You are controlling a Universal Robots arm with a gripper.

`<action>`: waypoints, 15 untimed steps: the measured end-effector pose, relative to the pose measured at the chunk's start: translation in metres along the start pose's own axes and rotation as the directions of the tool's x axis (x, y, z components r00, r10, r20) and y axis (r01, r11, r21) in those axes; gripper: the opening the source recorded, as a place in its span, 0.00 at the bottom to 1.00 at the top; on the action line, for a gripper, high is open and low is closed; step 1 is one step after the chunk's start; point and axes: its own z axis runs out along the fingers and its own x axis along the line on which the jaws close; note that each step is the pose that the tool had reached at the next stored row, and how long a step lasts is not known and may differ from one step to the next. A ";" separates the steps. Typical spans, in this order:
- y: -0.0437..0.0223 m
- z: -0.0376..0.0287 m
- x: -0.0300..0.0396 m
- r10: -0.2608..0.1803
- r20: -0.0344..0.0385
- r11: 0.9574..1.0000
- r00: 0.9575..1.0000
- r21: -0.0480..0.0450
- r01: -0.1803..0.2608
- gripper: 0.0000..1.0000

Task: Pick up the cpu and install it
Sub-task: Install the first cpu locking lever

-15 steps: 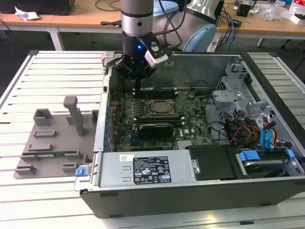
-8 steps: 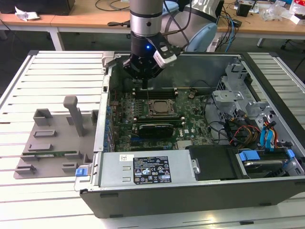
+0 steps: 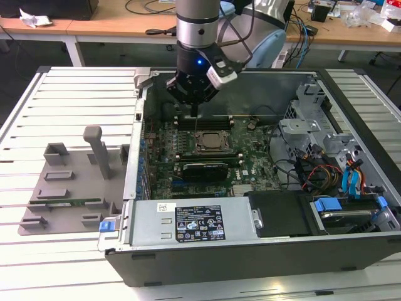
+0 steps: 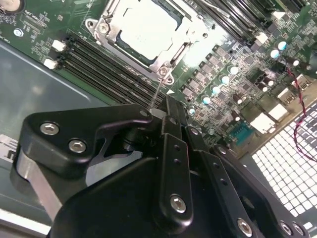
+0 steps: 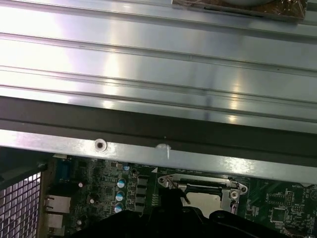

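Metal slats make up the table (image 3: 69,263) nearest the exterior camera, and on it stands the open computer case (image 3: 250,257), with a grey parts holder (image 3: 69,188) just beside it on the exterior view's left. Along the near wall of the case lies the silver power supply (image 3: 194,222) with its label, and a blue-tabbed drive bay (image 3: 351,213) sits at the exterior view's right. Farther in lies the green motherboard (image 3: 250,166), with a long black card (image 3: 202,169) across it. Beyond that card is the metal-framed socket (image 3: 212,142), and the cpu (image 4: 148,27) sits inside that frame, its pale top showing in the second wrist view between rows of dark memory slots (image 4: 106,67).

Above the far side of the socket hangs the gripper (image 3: 196,111); in the second wrist view its black fingers (image 4: 173,148) are pressed together, pinching the socket's thin metal lever, which reaches from their tip toward the corner of the socket frame. Behind the case, a wooden bench (image 3: 113,22) carries cables.
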 end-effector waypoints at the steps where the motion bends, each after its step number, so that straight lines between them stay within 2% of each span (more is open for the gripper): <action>1: -0.0003 0.0000 -0.0024 0.000 0.000 1.000 1.000 0.000 0.000 0.11; 6: -0.0011 0.0003 -0.0099 0.000 0.000 1.000 1.000 0.000 0.000 0.11; 15: -0.0011 0.0064 -0.0109 0.000 -0.001 1.000 1.000 0.000 0.000 0.11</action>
